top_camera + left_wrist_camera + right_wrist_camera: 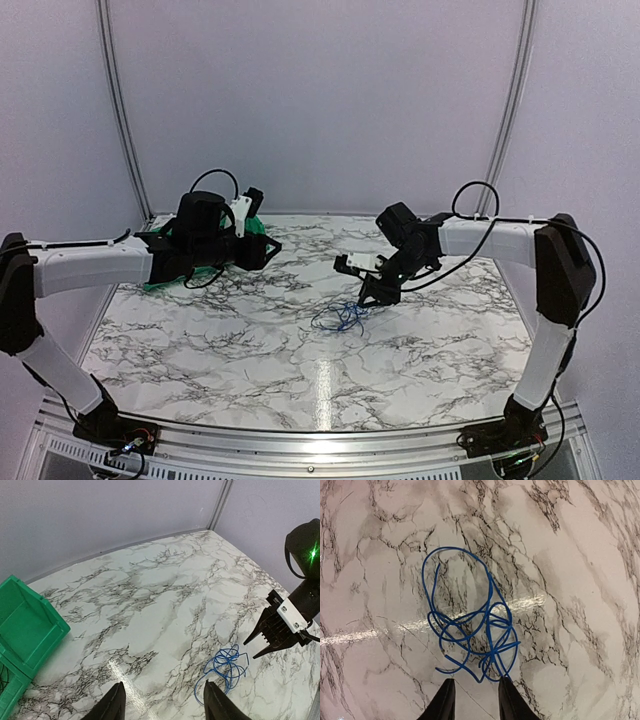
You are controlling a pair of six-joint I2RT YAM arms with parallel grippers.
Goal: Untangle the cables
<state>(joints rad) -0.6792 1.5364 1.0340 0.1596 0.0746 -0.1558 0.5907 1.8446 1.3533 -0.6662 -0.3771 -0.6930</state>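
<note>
The cables show as one loose tangle of thin blue wire (338,318) lying flat on the marble table, right of centre. It fills the middle of the right wrist view (470,625) and sits at the lower right of the left wrist view (227,665). My right gripper (372,296) (476,696) hovers just beside the tangle's right edge. Its fingers stand a little apart with bare marble between them, and a loop ends at the right fingertip (506,690). My left gripper (270,248) (162,702) is open, wide and empty, well left of the wire.
A green bin (25,630) (160,280) sits at the table's left rear, under the left arm. The right arm's gripper (277,635) shows in the left wrist view beside the wire. Grey walls close the back and both sides.
</note>
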